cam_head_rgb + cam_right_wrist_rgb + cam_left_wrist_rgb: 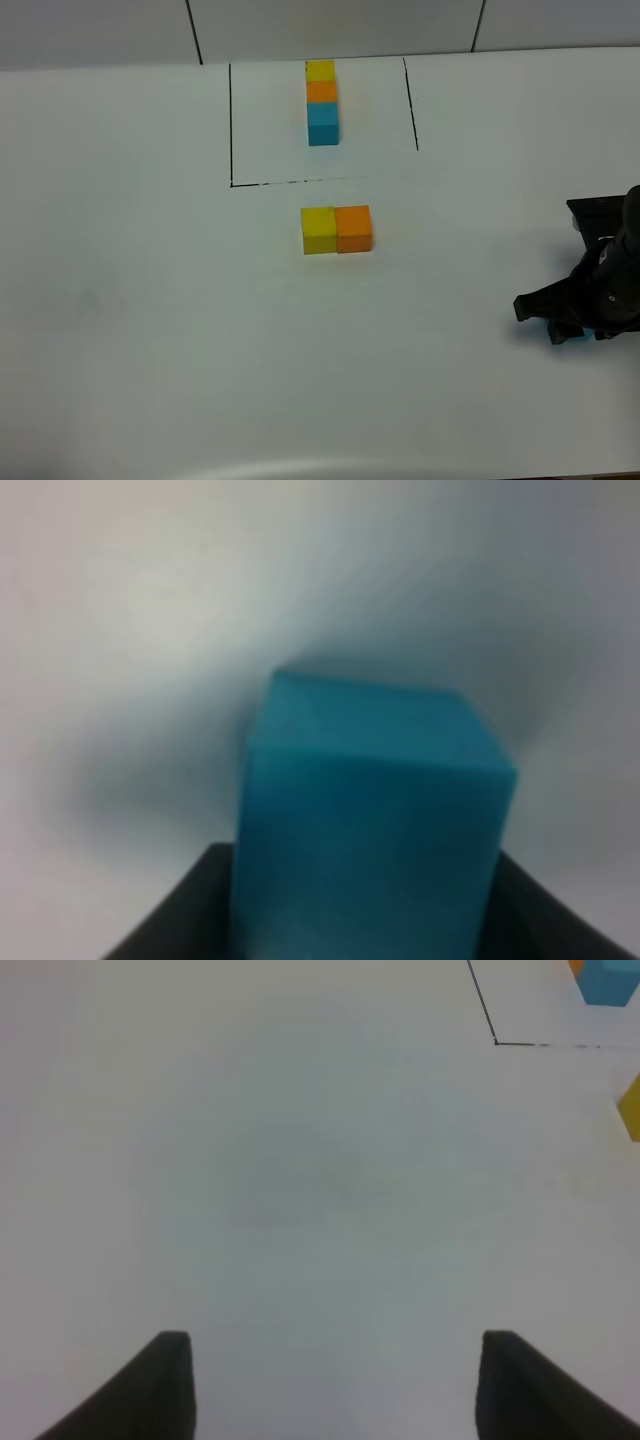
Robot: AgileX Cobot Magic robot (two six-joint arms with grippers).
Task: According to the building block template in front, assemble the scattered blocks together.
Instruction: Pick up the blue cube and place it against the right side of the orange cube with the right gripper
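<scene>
1. Template row point(321, 98): three joined cubes, yellow farthest from the camera, orange in the middle and teal-blue nearest. It lies at the far side of the white table point(150, 300), running away from the camera.
2. Black outline point(231, 120): drawn round the template row and well clear of it. The near side is faint and broken, and the far side cannot be made out.
3. Yellow cube point(319, 230) and orange cube point(354, 228): side by side and touching, yellow on the left, on the table just outside the outline's near side.
4. Right claw point(570, 325): low over the table at the right edge of the high view, well apart from the yellow and orange pair. The arm is cut off by the frame.
5. Teal-blue cube point(370, 810): clamped in the right claw between its dark fingers point(180, 920). In the high view only a sliver shows under the claw. The wrist view is blurred, so contact with the table cannot be judged.
6. Left claw point(330, 1385): seen in its wrist view only. Its two fingertips point(160, 1390) stand apart over bare table with nothing between them. Cropped parts of the template row and of the yellow cube sit at the frame edge.
</scene>
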